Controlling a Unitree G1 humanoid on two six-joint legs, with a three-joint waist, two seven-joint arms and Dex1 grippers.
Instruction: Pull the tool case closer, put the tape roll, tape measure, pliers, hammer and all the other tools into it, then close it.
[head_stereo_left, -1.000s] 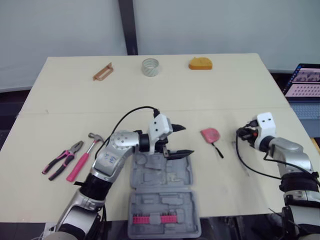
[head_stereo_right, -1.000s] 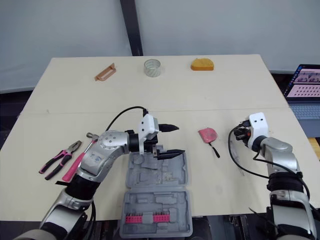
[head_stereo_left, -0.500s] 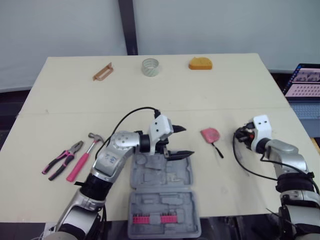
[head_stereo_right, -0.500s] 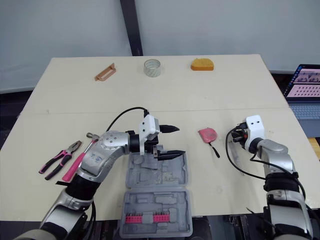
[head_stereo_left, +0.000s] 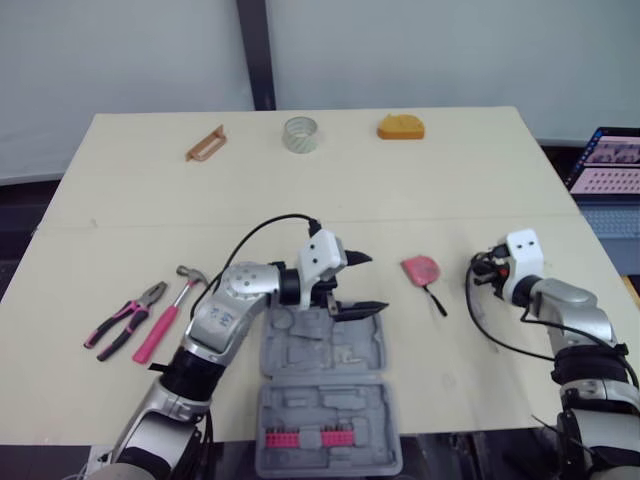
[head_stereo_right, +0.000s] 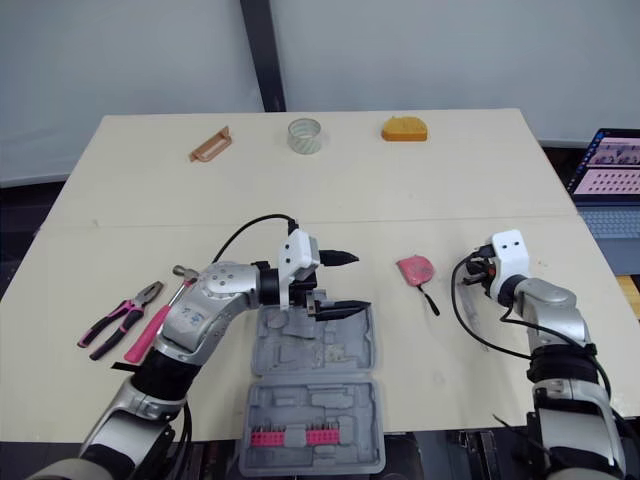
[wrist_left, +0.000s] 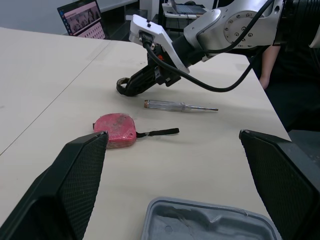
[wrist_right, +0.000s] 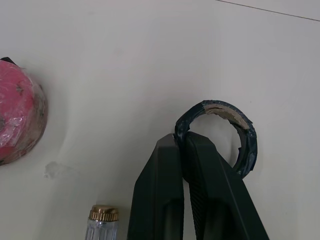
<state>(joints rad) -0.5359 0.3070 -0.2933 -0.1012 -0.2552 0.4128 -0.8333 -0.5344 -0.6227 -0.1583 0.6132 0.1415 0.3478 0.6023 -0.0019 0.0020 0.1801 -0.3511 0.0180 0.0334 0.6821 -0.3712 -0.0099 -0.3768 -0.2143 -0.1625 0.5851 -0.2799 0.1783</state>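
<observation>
tool case open on tabletop, pink bit strip in near half | my left jaws spread above its far rim | my right jaws pinching dark tape ring

In the right wrist view, the round pink tape measure is cut by the picture's edge to roughly half its body. The clear-handled screwdriver shows just a brass cap and a stub of handle before the edge takes it, and part of the rim of the dark blue tape ring lies hidden behind the pinched black fingers of the right gripper. In the left wrist view, the grey plastic tool case is cut off with one rounded end in frame, a person in dark clothing is cut by the edge, and in the head views the open laptop runs off the edge.
</observation>
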